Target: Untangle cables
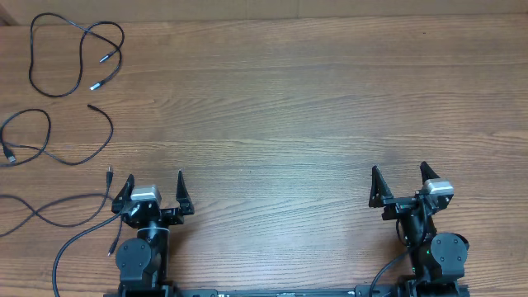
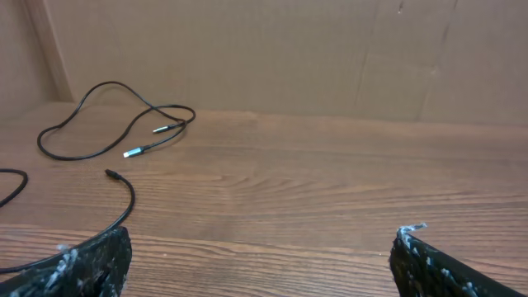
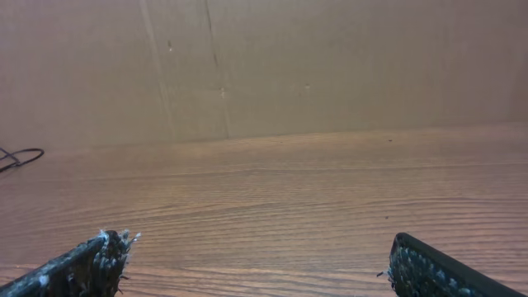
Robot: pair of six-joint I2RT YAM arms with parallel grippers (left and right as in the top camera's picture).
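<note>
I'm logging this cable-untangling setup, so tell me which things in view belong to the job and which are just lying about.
Job: cables, lying loose at the left; left claw and right claw, both open and empty.
Just there: wooden table; cardboard wall behind it.

Thin black cables (image 1: 110, 130) lie loose and flat on the left side of a wooden table (image 1: 289, 124). The farthest cable (image 1: 30, 62) forms one open loop with crossing strands, and its two silver-tipped plugs (image 1: 95, 86) rest near each other. Just nearer and apart from it, a second cable (image 1: 78, 162) sweeps in an arc from a black tip to a small loop at the left edge. Nearest, more strands (image 1: 35, 212) cross twice and run off the left edge. Whether these are one cable or two cannot be told.
</note>
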